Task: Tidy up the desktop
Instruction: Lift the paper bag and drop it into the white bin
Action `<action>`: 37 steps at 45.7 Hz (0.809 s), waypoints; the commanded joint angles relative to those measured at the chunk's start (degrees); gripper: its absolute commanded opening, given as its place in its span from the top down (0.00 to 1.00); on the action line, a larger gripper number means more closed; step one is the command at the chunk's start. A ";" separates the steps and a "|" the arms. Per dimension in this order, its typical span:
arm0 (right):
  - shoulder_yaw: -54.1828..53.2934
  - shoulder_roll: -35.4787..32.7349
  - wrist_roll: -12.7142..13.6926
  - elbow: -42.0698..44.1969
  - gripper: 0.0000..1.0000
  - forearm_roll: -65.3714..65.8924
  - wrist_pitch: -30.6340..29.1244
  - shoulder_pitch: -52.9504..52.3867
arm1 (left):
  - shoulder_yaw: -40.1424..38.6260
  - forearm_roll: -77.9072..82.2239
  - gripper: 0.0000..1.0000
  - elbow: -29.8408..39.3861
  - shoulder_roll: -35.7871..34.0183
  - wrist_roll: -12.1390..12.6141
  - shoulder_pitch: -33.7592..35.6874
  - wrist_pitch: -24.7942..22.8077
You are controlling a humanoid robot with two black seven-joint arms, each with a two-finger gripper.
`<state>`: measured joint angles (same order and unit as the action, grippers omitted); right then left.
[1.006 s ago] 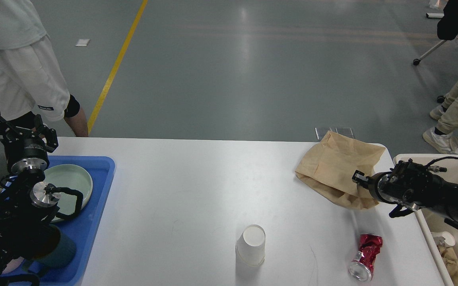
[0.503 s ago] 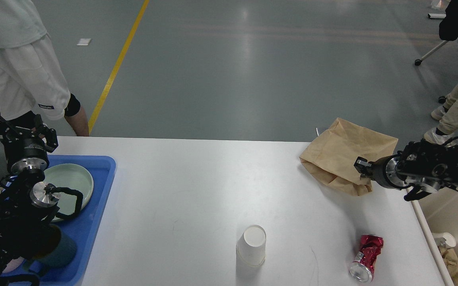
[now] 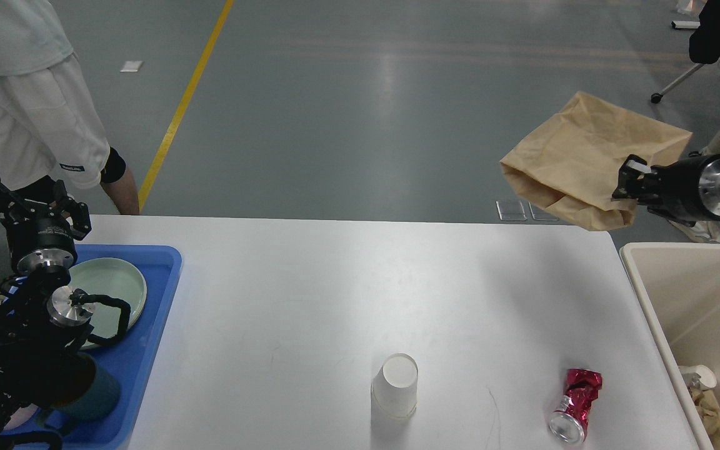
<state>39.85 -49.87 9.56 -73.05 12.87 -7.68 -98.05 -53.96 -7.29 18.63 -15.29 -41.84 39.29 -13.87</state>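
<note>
I am looking down from the robot's head at the desktop (image 3: 310, 294), a wide white tabletop that fills the lower half of the view. Everything below is placed relative to it.

The main change is at its far right corner. A second ago the brown paper bag (image 3: 585, 159) lay crumpled on that corner with my right gripper (image 3: 624, 182) pinching its near edge. Now the bag hangs in the air above and beyond the corner, clear of the surface, and the right claw is closed on its lower right edge. The arm has swung up and toward the right.

Just off the desktop's right edge stands a beige bin (image 3: 638, 275), open at the top, with some crumpled paper and a small cup in its near end. The bag is above the bin's far end but not yet over its opening. I judge the next step is to carry it over the bin and let go.

Two things remain on the desktop. A white paper cup (image 3: 395, 384) stands upside down near the front edge, around the middle. A crushed red can (image 3: 575, 405) lies near the front right corner.

On the desktop's left end sits a blue tray (image 3: 154, 312) holding a pale green plate (image 3: 113, 284). My left gripper (image 3: 25, 206) hovers above the tray's far left corner, unmoved, with its fingers spread and nothing in them.
</note>
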 commanded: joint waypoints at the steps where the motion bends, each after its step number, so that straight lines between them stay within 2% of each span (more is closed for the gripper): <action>1: 0.49 -3.48 -0.07 2.46 1.00 0.67 0.82 1.11 | 0.00 0.00 0.04 0.00 0.00 0.00 0.00 -0.02; 15: 0.32 -4.27 -0.07 21.10 1.00 0.49 1.27 23.16 | 0.00 0.00 0.04 0.00 0.00 0.00 0.00 0.07; 23: 0.05 0.11 -0.42 31.64 1.00 -0.03 1.44 36.95 | 0.00 0.00 0.04 0.00 0.00 0.00 0.00 0.07; 24: -0.12 1.08 -0.42 33.13 0.95 -0.03 1.44 38.27 | 0.00 0.00 0.04 0.00 0.00 0.00 0.00 -0.02; 25: -0.30 1.87 -0.42 34.72 0.74 -0.12 1.44 39.42 | 0.00 0.00 0.04 0.00 0.00 0.00 0.00 -0.02; 26: -0.38 2.93 -0.51 36.99 0.33 -0.21 1.44 40.82 | 0.00 0.00 0.04 0.00 0.00 0.00 0.00 0.07; 27: -0.65 3.63 -0.51 38.84 0.05 -0.30 1.53 41.88 | 0.00 0.00 0.04 0.00 0.00 0.00 0.00 -0.02; 28: -0.91 4.42 -0.51 40.34 0.00 -0.30 1.62 42.67 | 0.00 0.00 0.04 0.00 0.00 0.00 0.00 -0.02; 37: -2.67 8.56 -0.51 41.06 0.00 -0.39 1.27 46.99 | 0.00 0.00 0.04 0.00 0.00 0.00 0.00 -0.02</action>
<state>37.65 -42.87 9.04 -31.94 12.50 -6.13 -52.62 -53.97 -7.30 18.64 -15.29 -41.84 39.29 -13.87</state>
